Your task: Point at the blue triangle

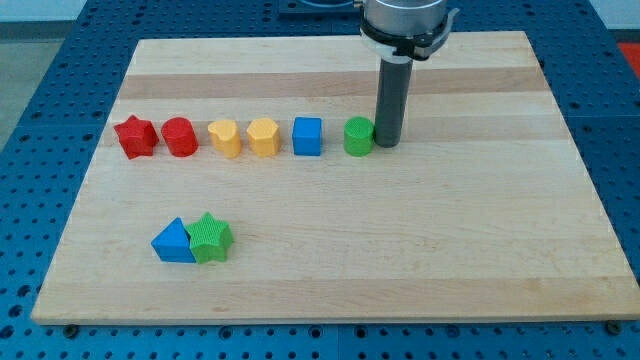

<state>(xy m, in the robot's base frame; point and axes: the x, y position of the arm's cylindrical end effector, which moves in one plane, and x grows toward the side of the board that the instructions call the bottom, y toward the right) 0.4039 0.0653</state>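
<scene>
Blue blocks two, red two, yellow two, green two; my tip (386, 144) beside green cylinder (358, 137); no claw

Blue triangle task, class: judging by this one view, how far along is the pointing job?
Done: nothing visible yet. In hand: my tip sits at the right side of the green cylinder, at the right end of the upper row. Left: travel to the view's lower left, where the blue triangle lies against the green star.
</scene>
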